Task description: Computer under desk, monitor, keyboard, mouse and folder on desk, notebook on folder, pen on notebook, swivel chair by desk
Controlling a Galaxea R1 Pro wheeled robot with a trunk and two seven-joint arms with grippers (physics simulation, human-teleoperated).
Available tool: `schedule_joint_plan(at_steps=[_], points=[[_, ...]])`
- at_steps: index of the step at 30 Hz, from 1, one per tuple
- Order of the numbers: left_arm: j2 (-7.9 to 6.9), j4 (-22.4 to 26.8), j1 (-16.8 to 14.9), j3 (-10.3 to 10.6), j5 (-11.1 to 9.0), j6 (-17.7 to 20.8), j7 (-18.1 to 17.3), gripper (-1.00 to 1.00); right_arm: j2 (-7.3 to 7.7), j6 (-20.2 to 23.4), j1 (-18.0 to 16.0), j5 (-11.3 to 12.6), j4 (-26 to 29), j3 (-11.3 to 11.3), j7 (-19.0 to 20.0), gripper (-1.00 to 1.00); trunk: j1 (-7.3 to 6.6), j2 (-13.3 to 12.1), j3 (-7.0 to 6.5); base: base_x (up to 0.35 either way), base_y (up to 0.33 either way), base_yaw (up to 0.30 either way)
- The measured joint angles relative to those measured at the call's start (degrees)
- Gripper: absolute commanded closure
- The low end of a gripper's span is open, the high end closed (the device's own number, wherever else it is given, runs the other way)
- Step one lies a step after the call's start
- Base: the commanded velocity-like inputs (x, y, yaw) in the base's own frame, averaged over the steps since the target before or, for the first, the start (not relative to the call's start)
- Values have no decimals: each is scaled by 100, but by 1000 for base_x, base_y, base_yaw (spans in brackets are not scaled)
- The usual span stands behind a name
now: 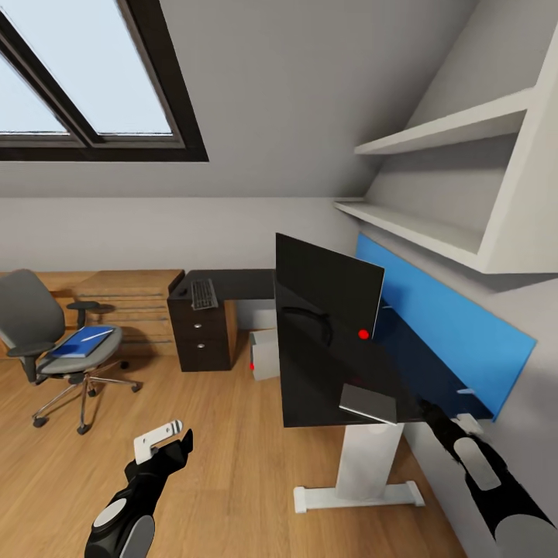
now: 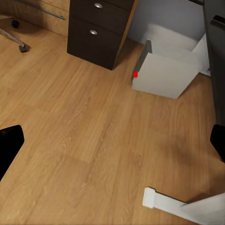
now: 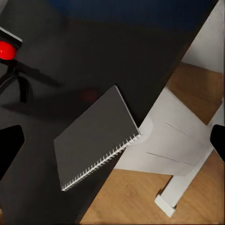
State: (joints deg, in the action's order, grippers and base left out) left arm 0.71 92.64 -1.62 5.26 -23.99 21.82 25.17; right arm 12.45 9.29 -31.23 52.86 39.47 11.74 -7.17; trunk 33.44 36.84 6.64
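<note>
I stand off the near end of the long black-topped corner desk [image 1: 325, 372], its white leg [image 1: 364, 457] just ahead of me.

Where things lie, taking the desk as landmark:
- Wide black flat monitor [image 1: 329, 287] with the red dot stands on the tabletop, roughly midway along the near wing.
- Grey spiral-bound notebook [image 1: 368, 404] lies flat at the near end of the tabletop; in the right wrist view [image 3: 96, 138] its wire spine sits right at the edge, one corner slightly overhanging.
- Slim silver-grey keyboard [image 1: 203, 294] lies on the far wing, above the black drawers [image 1: 200, 333].
- Small grey tower computer [image 2: 164, 75] with a red button sits on the floor under the desk, beside the drawers.
- Large bright blue folder [image 1: 81, 342], a thin pale pen [image 1: 91, 335] on it, lies on the seat of the grey padded swivel chair [image 1: 46, 341], well clear of the desk.
- Mouse: I cannot find it.

Left gripper [image 1: 164, 440] hangs low over the wooden floor, jaws wide with nothing between. Right gripper [image 1: 436, 416] reaches in beside the notebook; its tips sit far apart at the edges of the right wrist view, so jaws wide, empty.

Step in hand, as I judge it: taking the notebook. To do it well, I would come at the overhanging spine edge and close across the thickness. Risk: nudging it off the edge.
</note>
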Motion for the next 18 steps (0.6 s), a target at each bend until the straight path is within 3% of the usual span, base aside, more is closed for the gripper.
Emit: schedule_joint_plan(at_steps=[2, 3, 8, 12, 18], points=[[0, 2, 0, -3, 0, 1, 1, -100, 106, 177, -41, 154, -277, 0, 142, -100, 44, 80, 36, 0, 0, 0], [0, 4, 0, -4, 0, 1, 2, -100, 242, 407, -263, 290, -778, -7, 443, -100, 66, 120, 54, 0, 0, 0], [0, 4, 0, -3, 0, 1, 2, -100, 406, 499, -649, 367, -1554, -23, 630, -100, 176, 322, 144, 0, 0, 0], [0, 4, 0, 2, 0, 1, 2, -100, 501, 585, -770, 388, -1787, -27, 679, -100, 264, 483, 216, 0, 0, 0], [0, 2, 0, 4, 1, 1, 2, -100, 532, 1072, -797, 486, -1841, -3, 899, -100, 396, 724, 325, 0, 0, 0]])
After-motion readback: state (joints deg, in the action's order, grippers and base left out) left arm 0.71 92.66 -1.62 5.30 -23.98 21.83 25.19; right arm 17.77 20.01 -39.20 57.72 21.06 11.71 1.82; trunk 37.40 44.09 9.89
